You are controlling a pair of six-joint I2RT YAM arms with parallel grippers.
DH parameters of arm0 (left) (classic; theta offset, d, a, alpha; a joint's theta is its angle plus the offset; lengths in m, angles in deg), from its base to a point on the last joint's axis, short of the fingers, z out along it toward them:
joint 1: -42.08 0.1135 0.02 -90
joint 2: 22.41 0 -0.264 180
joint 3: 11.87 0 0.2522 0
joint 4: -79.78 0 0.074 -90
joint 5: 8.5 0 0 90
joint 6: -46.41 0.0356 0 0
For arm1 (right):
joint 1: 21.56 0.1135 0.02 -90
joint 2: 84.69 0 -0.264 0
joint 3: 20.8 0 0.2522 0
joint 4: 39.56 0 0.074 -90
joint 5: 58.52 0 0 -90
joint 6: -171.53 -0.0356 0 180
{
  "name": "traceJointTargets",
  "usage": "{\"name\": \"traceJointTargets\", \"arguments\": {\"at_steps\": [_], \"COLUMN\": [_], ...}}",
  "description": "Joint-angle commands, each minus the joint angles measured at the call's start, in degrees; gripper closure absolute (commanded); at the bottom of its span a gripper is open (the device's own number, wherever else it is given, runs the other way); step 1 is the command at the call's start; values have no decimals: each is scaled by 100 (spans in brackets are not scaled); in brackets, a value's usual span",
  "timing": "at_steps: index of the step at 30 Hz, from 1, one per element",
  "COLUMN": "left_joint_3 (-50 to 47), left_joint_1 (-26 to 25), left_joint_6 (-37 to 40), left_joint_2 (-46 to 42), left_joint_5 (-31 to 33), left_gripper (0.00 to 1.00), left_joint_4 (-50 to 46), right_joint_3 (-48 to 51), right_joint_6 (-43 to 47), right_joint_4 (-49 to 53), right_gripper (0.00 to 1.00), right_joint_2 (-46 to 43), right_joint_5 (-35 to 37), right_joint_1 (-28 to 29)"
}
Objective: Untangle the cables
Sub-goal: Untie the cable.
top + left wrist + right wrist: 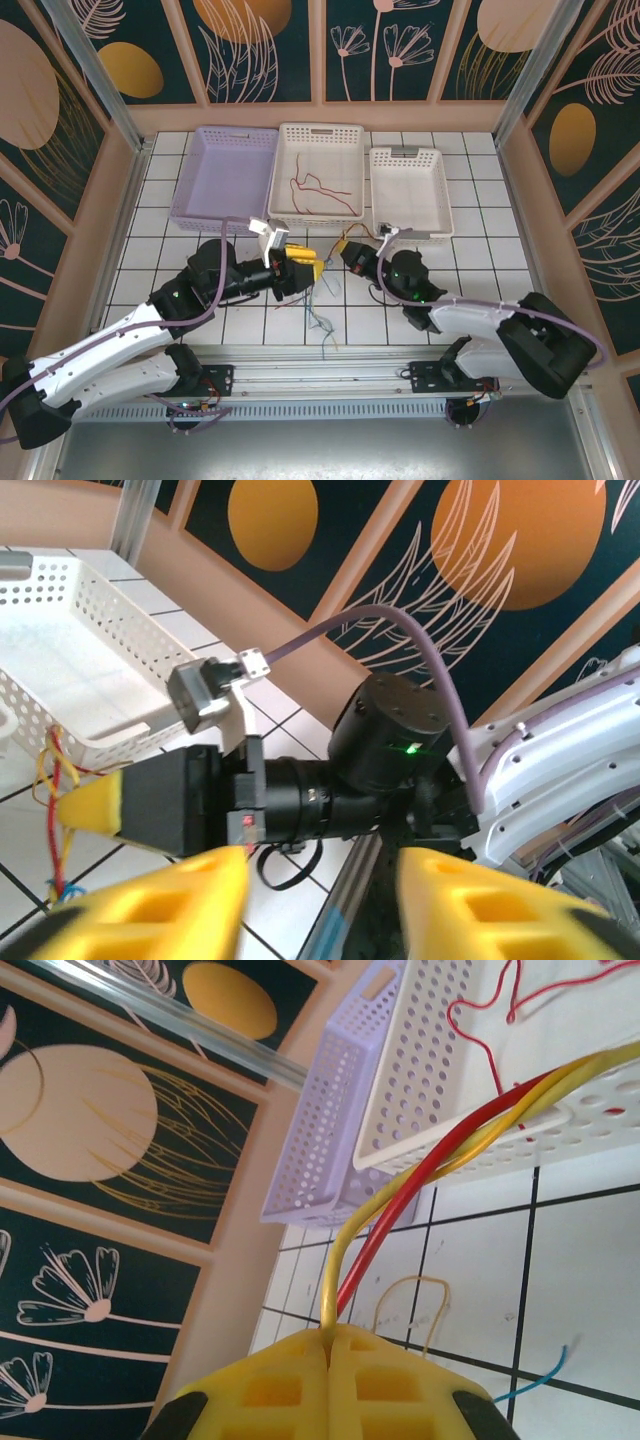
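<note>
Just in front of the middle white basket (320, 128), the right end effector (328, 1342) is clamped on red and yellow cables (470, 1128) that lead away from its tips toward that basket; the left end effector (322, 890), spread apart, faces them from close by.

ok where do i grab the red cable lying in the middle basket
Probably at its loose bend mid-basket, coming straight down from above: the red cable lies flat on the floor of the white basket, whose walls block a sideways approach.
</note>
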Motion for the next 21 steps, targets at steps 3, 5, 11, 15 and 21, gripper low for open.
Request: {"name": "traceJointTargets", "arguments": {"at_steps": [3, 5, 11, 15, 21], "left_joint_3": [-312, -529, -1331, -1603, -1757], "left_joint_1": [-26, -29, -29, -30, -23], "left_joint_6": [40, -57, -455, -538, -507], "left_joint_2": [-408, -552, -942, -1019, -869], "left_joint_5": [188, 212, 183, 129, 145], "left_gripper": [20, 13, 11, 12, 13], "left_joint_4": [-196, -194, 117, 147, 163], "right_joint_3": [143, 198, 302, 254, 168], "right_joint_6": [-73, -174, -401, -455, -523], "right_joint_4": [231, 331, 706, 891, 929], "right_gripper": [100, 100, 100, 100, 100], "right_joint_2": [-875, -1221, -2058, -2306, -2354], "right_joint_5": [80, -19, -327, -505, -701], "right_joint_1": [-203, -311, -680, -830, -890]}}
